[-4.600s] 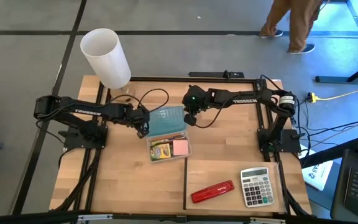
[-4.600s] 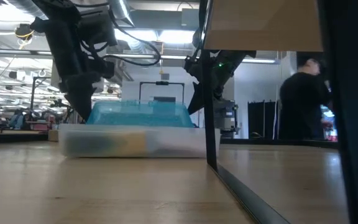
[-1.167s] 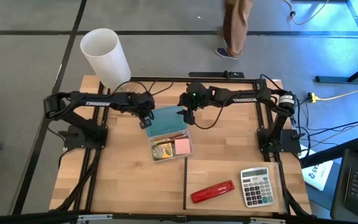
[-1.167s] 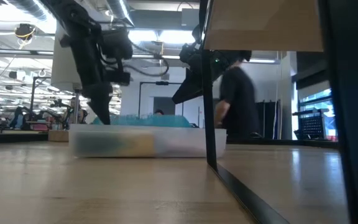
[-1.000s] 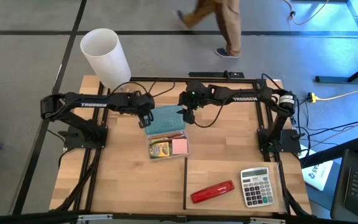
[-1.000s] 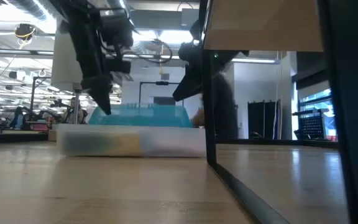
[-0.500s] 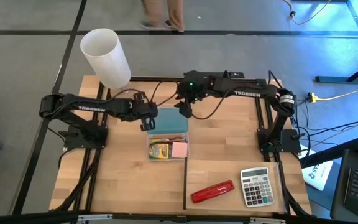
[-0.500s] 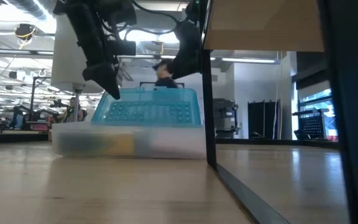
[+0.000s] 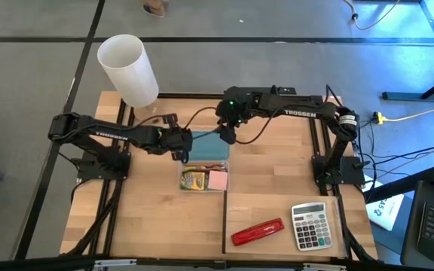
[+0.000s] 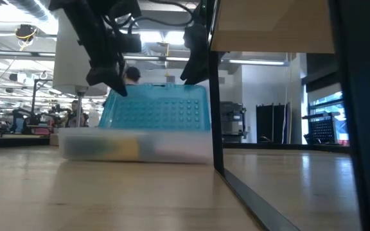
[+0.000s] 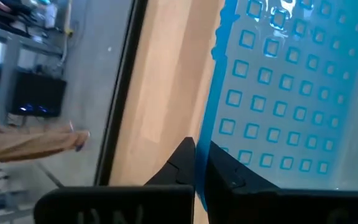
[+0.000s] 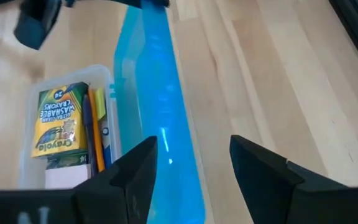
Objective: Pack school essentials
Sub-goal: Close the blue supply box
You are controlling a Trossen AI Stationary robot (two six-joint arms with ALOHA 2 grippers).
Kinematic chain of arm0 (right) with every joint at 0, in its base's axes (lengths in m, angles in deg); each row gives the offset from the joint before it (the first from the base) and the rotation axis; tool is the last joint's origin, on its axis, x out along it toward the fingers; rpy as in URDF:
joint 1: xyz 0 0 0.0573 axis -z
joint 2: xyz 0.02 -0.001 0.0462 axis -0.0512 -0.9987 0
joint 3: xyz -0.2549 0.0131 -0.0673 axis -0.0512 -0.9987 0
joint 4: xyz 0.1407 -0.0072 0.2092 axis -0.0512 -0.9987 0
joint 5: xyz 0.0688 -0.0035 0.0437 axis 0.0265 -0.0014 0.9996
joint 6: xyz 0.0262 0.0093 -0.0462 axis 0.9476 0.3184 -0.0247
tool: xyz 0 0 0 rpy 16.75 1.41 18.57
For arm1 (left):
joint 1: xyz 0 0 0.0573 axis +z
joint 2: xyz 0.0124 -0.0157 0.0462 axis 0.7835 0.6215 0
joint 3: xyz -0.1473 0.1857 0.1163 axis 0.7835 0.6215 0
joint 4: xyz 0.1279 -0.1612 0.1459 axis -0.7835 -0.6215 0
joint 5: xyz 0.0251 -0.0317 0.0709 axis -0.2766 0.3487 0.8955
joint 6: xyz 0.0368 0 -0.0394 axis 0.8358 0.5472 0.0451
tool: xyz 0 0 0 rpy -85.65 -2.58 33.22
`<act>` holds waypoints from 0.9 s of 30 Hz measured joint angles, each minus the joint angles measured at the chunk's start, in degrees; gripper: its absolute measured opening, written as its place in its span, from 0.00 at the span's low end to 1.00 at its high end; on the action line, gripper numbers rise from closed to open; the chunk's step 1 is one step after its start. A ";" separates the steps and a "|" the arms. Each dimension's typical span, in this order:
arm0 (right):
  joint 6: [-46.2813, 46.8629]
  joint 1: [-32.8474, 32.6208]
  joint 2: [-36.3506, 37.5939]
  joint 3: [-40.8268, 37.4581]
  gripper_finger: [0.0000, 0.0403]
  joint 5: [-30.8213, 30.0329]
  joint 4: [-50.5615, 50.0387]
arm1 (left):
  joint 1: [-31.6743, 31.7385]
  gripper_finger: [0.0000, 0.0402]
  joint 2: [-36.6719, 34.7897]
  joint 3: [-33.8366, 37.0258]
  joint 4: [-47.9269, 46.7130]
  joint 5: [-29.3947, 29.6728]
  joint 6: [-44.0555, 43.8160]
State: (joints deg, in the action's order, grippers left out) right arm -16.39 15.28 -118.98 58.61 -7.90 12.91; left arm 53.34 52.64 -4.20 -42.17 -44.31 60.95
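A clear plastic box (image 9: 184, 172) in the table's middle holds a yellow-green crayon box (image 12: 58, 118), thin orange pencils (image 12: 94, 124) and a pink pad (image 9: 218, 180). Its blue lid (image 10: 159, 115) stands almost upright, its lower edge on the box's far side. My left gripper (image 9: 181, 147) is shut at the lid's left end. My right gripper (image 9: 227, 135) is open over the lid's right end, with the lid's upper edge (image 12: 160, 112) between its fingers. My left gripper comes slanting down from the table's left and pinches the lid's left edge (image 11: 215, 134) between its fingertips, near the upper corner. My right gripper straddles the lid's upper edge from above near its right corner. The lid seems to lie against one finger (image 12: 138, 171), while the other stands clear.
A red stapler (image 9: 258, 232) and a grey calculator (image 9: 310, 226) lie at the near right. A white cylinder (image 9: 129, 69) stands past the far left corner. A black frame post (image 10: 216, 96) rises beside the box in the low view.
The blue lid has tipped up from a low slant to almost upright; its upper edge has risen and its lower edge has stayed on the box. My right gripper has gone up and toward the far edge with that edge. My left gripper has risen with the lid's left corner.
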 joint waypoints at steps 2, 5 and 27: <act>0.00 0.00 0.00 0.00 0.51 0.00 -0.79 | -1.13 0.00 0.00 0.00 -0.01 1.22 -0.04; -0.02 0.00 0.00 0.00 0.51 0.00 -1.77 | -2.89 0.00 0.00 0.00 0.06 3.71 -0.09; 3.10 -2.34 2.64 0.09 0.51 0.00 -7.83 | -4.21 0.00 0.00 0.00 -0.16 5.62 -1.27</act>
State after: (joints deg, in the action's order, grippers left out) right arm -13.30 12.94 -116.34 58.70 -7.90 5.08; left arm 49.13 52.64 -4.20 -42.33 -38.69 59.68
